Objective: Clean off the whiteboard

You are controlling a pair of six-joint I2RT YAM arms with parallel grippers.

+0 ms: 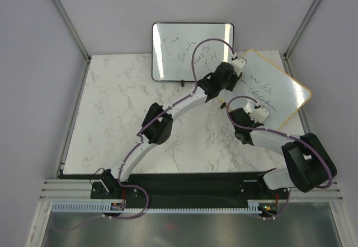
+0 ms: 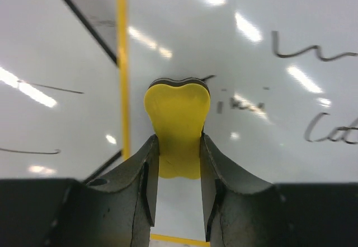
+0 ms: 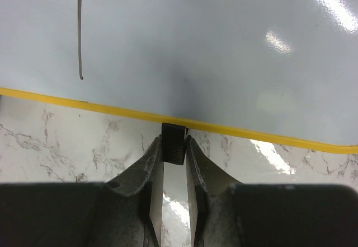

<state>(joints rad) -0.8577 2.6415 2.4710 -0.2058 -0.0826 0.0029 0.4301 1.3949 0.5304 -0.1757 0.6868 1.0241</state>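
The tan-framed whiteboard [image 1: 282, 90] lies tilted at the right of the table, with dark handwriting on it. My left gripper [image 1: 238, 63] is over its upper left corner and is shut on a yellow eraser [image 2: 178, 118], which is against the white surface [image 2: 268, 101] near faint smudged marks. Written words [image 2: 330, 132] show to the right of it. My right gripper [image 1: 260, 110] is at the board's near edge and is shut on a small black foot [image 3: 173, 140] under the frame [image 3: 251, 132].
A black-framed whiteboard [image 1: 179, 45] with writing stands propped at the back of the white marble table [image 1: 117, 112], just left of the left gripper; its edge shows in the left wrist view [image 2: 84, 20]. Grey walls enclose the table.
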